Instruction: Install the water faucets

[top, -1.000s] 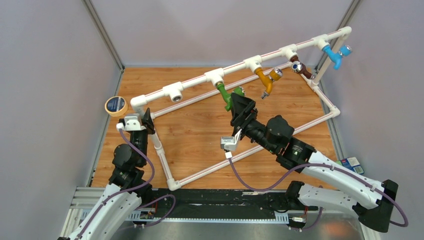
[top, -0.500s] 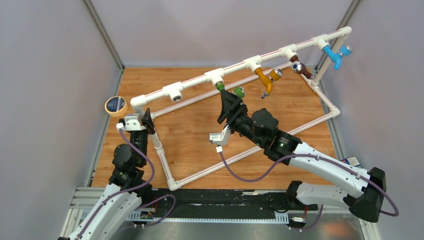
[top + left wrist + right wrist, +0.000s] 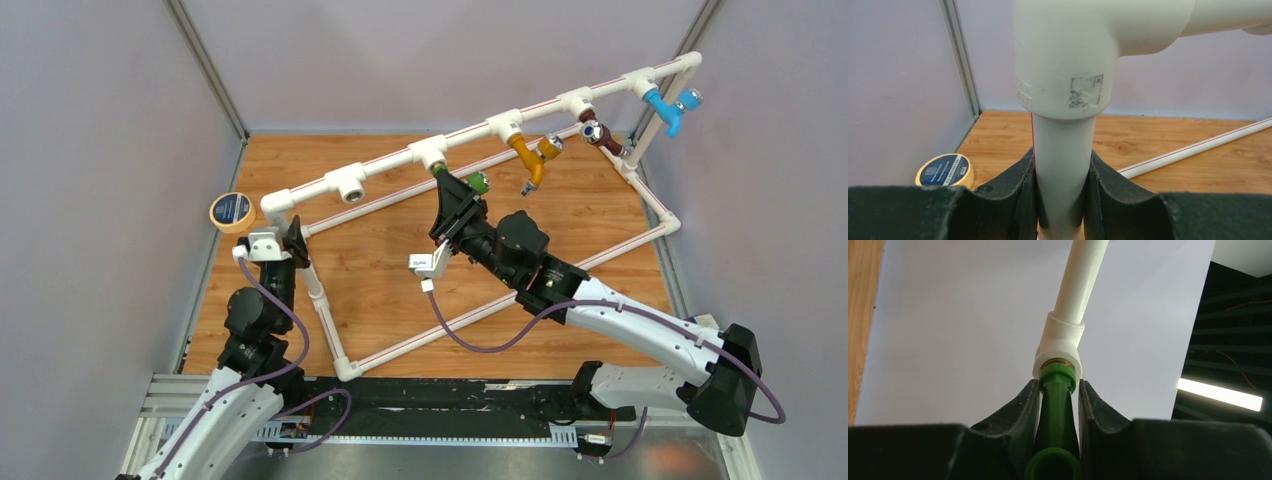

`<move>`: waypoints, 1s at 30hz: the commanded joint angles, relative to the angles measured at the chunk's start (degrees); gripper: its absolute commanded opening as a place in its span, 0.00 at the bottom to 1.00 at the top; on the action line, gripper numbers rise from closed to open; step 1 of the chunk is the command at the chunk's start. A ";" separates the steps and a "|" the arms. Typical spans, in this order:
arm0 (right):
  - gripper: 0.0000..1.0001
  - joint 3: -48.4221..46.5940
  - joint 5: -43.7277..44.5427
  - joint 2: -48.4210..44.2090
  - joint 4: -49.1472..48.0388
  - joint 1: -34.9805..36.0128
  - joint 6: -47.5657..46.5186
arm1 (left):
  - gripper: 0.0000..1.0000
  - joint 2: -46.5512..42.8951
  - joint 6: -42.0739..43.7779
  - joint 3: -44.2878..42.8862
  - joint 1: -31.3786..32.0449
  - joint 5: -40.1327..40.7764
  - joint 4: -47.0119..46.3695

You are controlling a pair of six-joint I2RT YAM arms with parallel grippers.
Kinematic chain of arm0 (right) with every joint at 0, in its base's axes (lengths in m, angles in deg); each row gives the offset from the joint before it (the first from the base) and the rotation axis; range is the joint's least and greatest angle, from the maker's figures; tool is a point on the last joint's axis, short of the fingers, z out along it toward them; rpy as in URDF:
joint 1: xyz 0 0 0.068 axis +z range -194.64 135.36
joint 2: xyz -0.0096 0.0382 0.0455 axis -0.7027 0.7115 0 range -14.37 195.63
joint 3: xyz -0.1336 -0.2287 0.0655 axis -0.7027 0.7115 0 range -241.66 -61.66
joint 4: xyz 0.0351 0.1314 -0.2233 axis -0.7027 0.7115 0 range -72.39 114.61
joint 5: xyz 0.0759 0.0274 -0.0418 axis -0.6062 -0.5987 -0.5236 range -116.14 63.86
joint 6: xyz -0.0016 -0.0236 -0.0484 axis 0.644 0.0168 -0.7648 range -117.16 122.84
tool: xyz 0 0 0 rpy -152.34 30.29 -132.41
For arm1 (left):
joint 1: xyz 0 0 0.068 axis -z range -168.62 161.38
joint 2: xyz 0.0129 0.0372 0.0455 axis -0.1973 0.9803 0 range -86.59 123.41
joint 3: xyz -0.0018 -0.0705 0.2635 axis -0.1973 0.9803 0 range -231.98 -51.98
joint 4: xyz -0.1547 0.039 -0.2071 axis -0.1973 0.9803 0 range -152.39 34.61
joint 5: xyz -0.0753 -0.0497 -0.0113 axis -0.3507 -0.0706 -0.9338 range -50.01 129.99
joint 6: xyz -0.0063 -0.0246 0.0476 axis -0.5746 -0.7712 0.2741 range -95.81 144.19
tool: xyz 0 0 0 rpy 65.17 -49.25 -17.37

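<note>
1. Tool on the right arm (image 3: pixel 1058 385) is clamped on the green faucet (image 3: pixel 1057 410), its threaded end seated in a white tee (image 3: pixel 1058 347) on the top rail (image 3: pixel 390 168).
2. Left tool (image 3: pixel 1062 152) grips the frame's upright pipe (image 3: pixel 1063 130).
3. Orange faucet (image 3: pixel 530 160), brown faucet (image 3: pixel 605 140), blue faucet (image 3: pixel 665 110) hang farther right.

R tool (image 3: pixel 1058 386) grips green faucet (image 3: pixel 1057 407).

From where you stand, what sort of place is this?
Likely a robot test cell, not a home: plain grey walls box in a wooden tabletop carrying a white pipe frame with coloured faucets.
</note>
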 commanded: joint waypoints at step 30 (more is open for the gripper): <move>0.00 -0.96 34.10 7.24 -17.85 4.15 178.60 | 0.00 -1.68 -1.84 0.21 -0.03 0.44 1.80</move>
